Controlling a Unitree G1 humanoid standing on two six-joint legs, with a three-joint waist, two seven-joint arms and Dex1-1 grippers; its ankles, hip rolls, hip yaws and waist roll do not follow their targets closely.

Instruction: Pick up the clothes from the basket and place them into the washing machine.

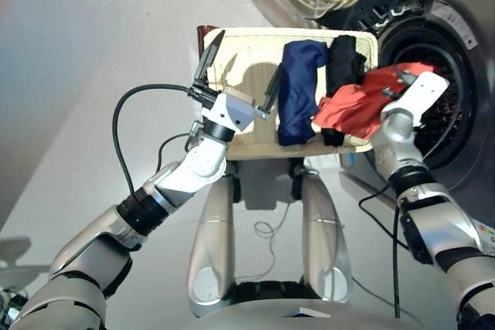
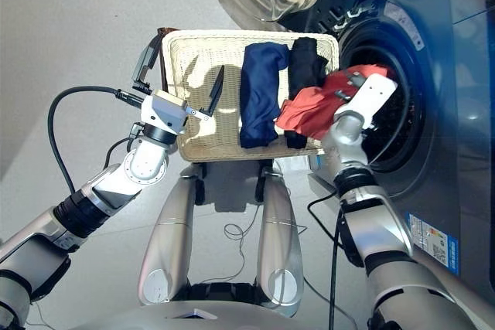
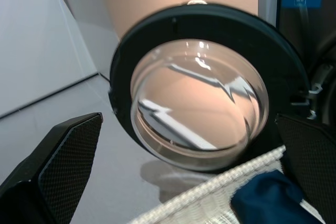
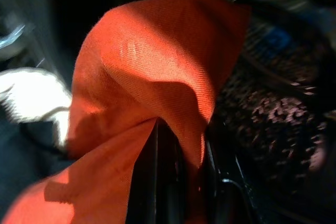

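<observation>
The cream-white basket (image 1: 240,63) holds a navy blue garment (image 1: 298,90) and a black garment (image 1: 343,63) side by side at its right end. My right gripper (image 1: 404,76) is shut on the coral-red garment (image 1: 357,106), lifted over the basket's right edge at the mouth of the washing machine (image 1: 456,75); the cloth trails back across the black garment. In the right wrist view the red cloth (image 4: 152,93) is pinched between the fingers, with the drum behind. My left gripper (image 1: 238,63) is open over the bare left half of the basket, holding nothing.
The porthole door (image 3: 197,100) stands swung open behind the basket, above its far rim. A black cable (image 1: 124,125) loops off my left wrist. Pale floor (image 1: 93,44) lies to the left of the basket.
</observation>
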